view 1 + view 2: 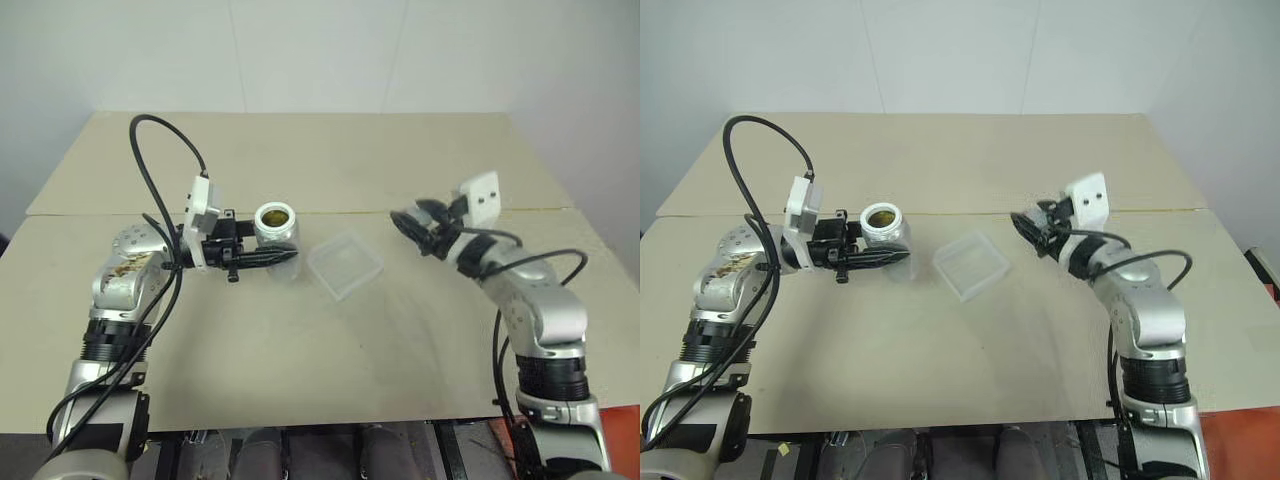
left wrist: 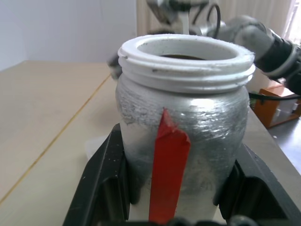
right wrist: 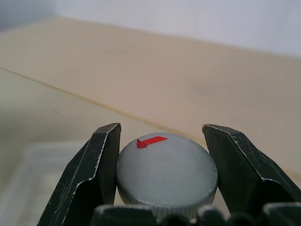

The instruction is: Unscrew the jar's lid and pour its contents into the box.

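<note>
The jar [image 1: 276,234], silvery with a red stripe [image 2: 168,165], stands upright and lidless above the table, left of the box. My left gripper [image 1: 281,247] is shut on its body, one black finger [image 2: 106,188] on each side. Brownish contents [image 1: 274,214] show through its open white mouth [image 2: 186,54]. The clear square box [image 1: 345,266] lies on the table between the two arms. To the right of the box, my right gripper [image 1: 404,221] is shut on the grey lid [image 3: 167,172], whose red mark [image 3: 150,141] faces up.
The beige table [image 1: 300,350] has a seam [image 1: 340,211] running across it behind the jar and box. Bare tabletop lies in front of and behind the box. An orange object [image 2: 275,101] sits off the table's right side.
</note>
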{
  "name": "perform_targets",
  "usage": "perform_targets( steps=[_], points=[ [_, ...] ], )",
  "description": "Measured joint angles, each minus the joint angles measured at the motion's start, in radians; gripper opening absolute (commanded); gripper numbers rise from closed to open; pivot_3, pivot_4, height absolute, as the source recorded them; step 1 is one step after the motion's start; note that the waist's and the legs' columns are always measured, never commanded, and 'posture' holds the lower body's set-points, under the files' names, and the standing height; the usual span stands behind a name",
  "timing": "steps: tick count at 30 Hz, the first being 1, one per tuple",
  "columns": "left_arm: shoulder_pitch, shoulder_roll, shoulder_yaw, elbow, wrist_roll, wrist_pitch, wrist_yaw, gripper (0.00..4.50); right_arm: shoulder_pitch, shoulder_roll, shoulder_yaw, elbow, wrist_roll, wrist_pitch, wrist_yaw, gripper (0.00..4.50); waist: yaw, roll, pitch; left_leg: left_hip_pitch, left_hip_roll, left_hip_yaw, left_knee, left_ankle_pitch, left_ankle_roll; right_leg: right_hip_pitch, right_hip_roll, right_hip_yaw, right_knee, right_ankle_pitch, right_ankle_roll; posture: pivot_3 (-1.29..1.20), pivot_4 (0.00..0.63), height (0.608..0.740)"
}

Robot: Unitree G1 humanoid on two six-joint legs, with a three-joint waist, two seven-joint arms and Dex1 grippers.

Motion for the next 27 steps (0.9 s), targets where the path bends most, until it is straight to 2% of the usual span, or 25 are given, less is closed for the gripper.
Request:
perform_targets(
  steps=[5,9,11,13,15,21,27],
  points=[
    [0.000,-0.014,0.000,0.000,0.007,-0.017,0.023,1.91,0.048,0.080,0.012,0.126,-0.072,-0.027,-0.098,2.74,0.000,0.000,0.000,0.000,0.000,0.000,0.000,0.000,0.000,0.000,0.000,0.000,0.000,0.000,0.000,0.00,0.150,0.740],
    [0.000,-0.015,-0.001,0.000,0.008,-0.021,0.027,1.91,0.044,0.095,0.012,0.212,-0.105,-0.062,-0.135,2.74,0.000,0.000,0.000,0.000,0.000,0.000,0.000,0.001,-0.001,0.000,0.000,0.000,-0.001,0.000,0.000,0.00,0.150,0.740],
    [0.000,-0.015,-0.001,0.000,0.008,-0.021,0.028,1.91,0.043,0.095,0.012,0.239,-0.120,-0.074,-0.138,3.46,0.000,0.000,0.000,0.000,0.000,0.000,0.000,0.001,-0.001,0.000,0.000,0.000,-0.001,0.000,0.000,0.00,0.150,0.740],
    [0.000,-0.015,-0.001,0.000,0.008,-0.021,0.028,1.91,0.044,0.094,0.013,0.235,-0.123,-0.075,-0.132,3.94,0.000,0.000,0.000,0.000,0.000,0.000,0.000,0.001,-0.001,0.000,0.000,0.000,0.000,0.000,0.000,0.00,0.150,0.740],
    [0.001,-0.014,-0.001,0.000,0.008,-0.021,0.029,1.91,0.056,0.083,0.013,0.199,-0.117,-0.069,-0.115,4.47,0.001,0.000,0.000,0.000,0.000,0.000,0.000,0.001,-0.001,0.000,0.000,0.000,0.000,0.000,0.000,0.00,0.150,0.740],
    [-0.001,-0.012,-0.001,0.008,0.015,-0.034,0.041,1.91,0.106,-0.022,0.010,-0.019,-0.063,0.030,-0.025,4.47,0.002,0.000,0.000,0.000,0.000,-0.001,0.000,-0.001,0.001,0.001,0.000,0.000,-0.001,0.000,0.000,0.00,0.150,0.740],
    [-0.056,-0.023,-0.026,0.071,0.095,-0.131,0.059,1.91,0.141,-0.176,-0.038,-0.237,0.105,0.167,0.136,4.47,0.007,0.000,0.000,0.000,-0.001,-0.002,0.000,-0.004,0.007,0.002,0.000,0.000,-0.001,0.000,0.000,0.00,0.150,0.740]
  ],
)
